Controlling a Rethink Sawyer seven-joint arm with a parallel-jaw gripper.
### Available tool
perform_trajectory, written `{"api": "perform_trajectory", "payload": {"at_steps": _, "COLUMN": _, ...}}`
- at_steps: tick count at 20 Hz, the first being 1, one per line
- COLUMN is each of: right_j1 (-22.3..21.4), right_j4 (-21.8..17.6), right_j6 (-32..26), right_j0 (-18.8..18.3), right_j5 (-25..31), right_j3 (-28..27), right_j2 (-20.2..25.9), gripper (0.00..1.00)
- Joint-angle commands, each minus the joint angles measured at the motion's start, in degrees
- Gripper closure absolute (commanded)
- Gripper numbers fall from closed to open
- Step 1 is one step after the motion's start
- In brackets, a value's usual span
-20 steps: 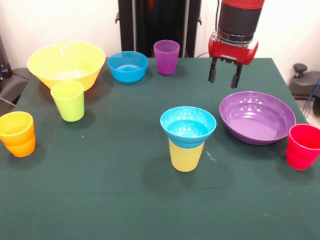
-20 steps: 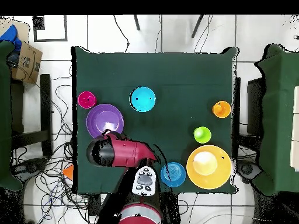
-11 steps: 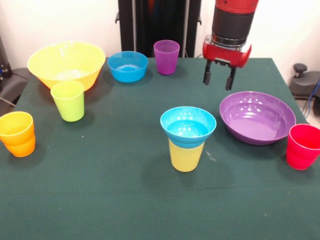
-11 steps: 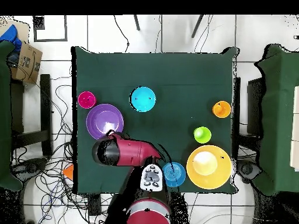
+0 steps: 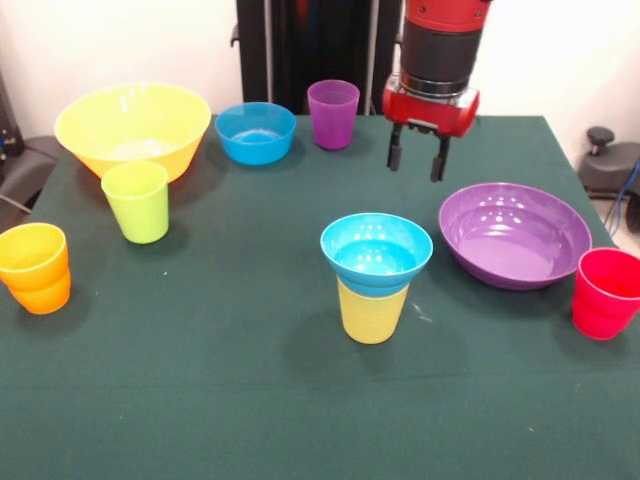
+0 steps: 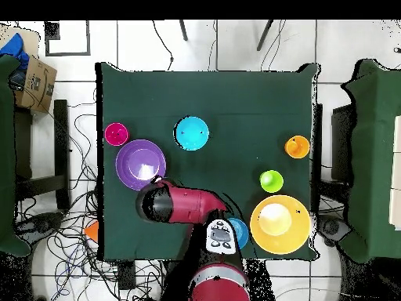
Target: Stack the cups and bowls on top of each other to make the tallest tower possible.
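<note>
A tower stands mid-table: a small blue bowl (image 5: 376, 248) (image 6: 192, 132) seated in the mouth of a yellow cup (image 5: 372, 310). My gripper (image 5: 416, 159) hangs open and empty above the cloth, behind the tower and left of the wide purple bowl (image 5: 514, 234) (image 6: 140, 163). At the back sit a purple cup (image 5: 333, 113), a second blue bowl (image 5: 255, 131) (image 6: 239, 233) and a large yellow bowl (image 5: 132, 127) (image 6: 279, 224). A lime green cup (image 5: 138, 201) (image 6: 271, 181) and an orange cup (image 5: 35, 267) (image 6: 297, 146) stand at the left, a red cup (image 5: 605, 293) (image 6: 116, 134) at the right.
The green table (image 5: 220, 400) has bare cloth in front of the tower. In the overhead view my arm (image 6: 184, 204) covers the table's near edge and part of the second blue bowl. Cables and a cardboard box (image 6: 35, 82) lie on the floor around it.
My gripper has moved steadily to the left in the front view, away from the purple bowl and toward the purple cup, still open. No cup or bowl has moved.
</note>
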Motion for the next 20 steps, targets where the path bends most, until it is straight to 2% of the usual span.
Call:
{"api": "perform_trajectory", "payload": {"at_steps": 1, "right_j1": 2.9, "right_j4": -5.4, "right_j6": -1.3, "right_j0": -3.5, "right_j5": 1.7, "right_j3": 2.6, "right_j2": 6.7, "gripper": 0.00}}
{"api": "perform_trajectory", "payload": {"at_steps": 14, "right_j1": 3.3, "right_j4": -12.7, "right_j6": -4.1, "right_j0": -11.1, "right_j5": 3.9, "right_j3": 1.8, "right_j2": 9.0, "gripper": 0.00}}
{"api": "perform_trajectory", "payload": {"at_steps": 20, "right_j1": 2.9, "right_j4": -14.7, "right_j6": -4.0, "right_j0": -13.8, "right_j5": 5.0, "right_j3": 2.2, "right_j2": 10.1, "gripper": 0.00}}
